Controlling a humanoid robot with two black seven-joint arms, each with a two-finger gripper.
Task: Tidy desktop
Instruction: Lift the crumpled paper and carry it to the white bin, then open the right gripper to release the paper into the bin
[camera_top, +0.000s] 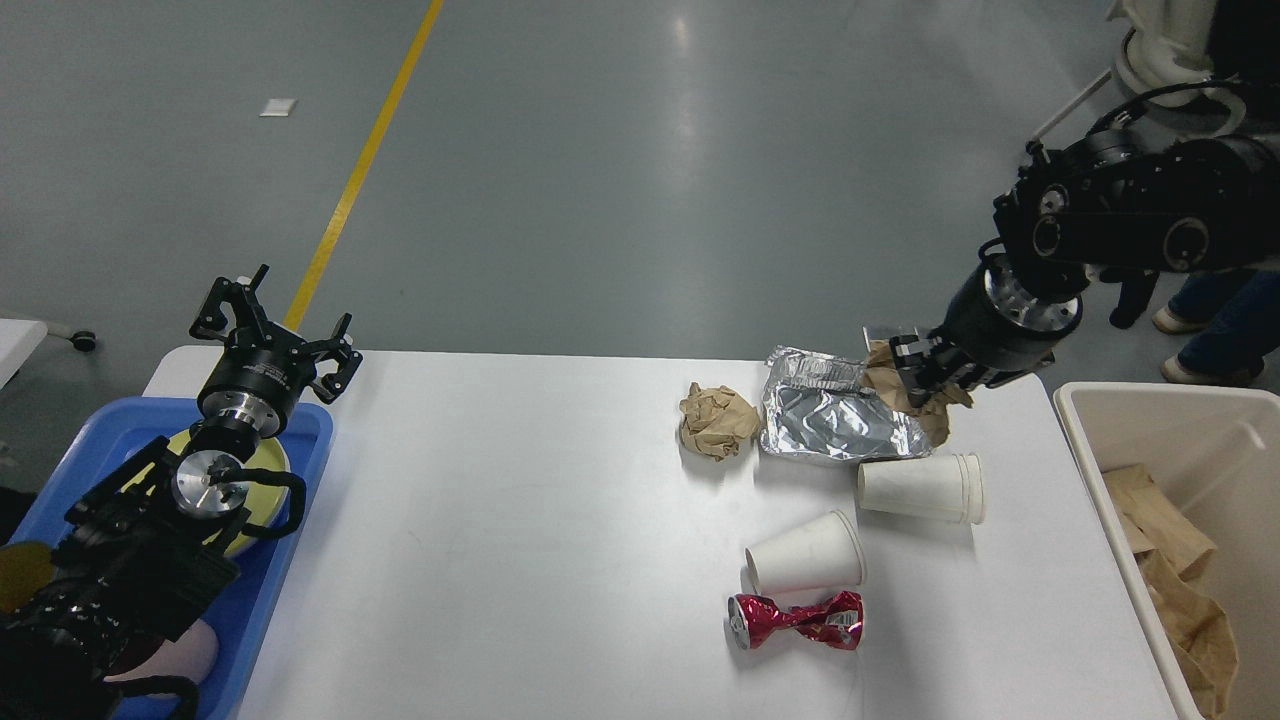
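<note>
Both arms (130, 560) are black, with round silver metal joint rings, black cables looping alongside, and slim black two-finger ends.

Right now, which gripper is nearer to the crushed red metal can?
The right gripper, above the foil tray beyond the crushed red metal can. The left gripper is far across, by the blue tray.

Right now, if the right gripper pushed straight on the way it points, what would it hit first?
The right gripper, shut on crumpled brown paper, points down-left toward the foil tray. That tray looks first in line, though depth is unclear from the head view.
</note>
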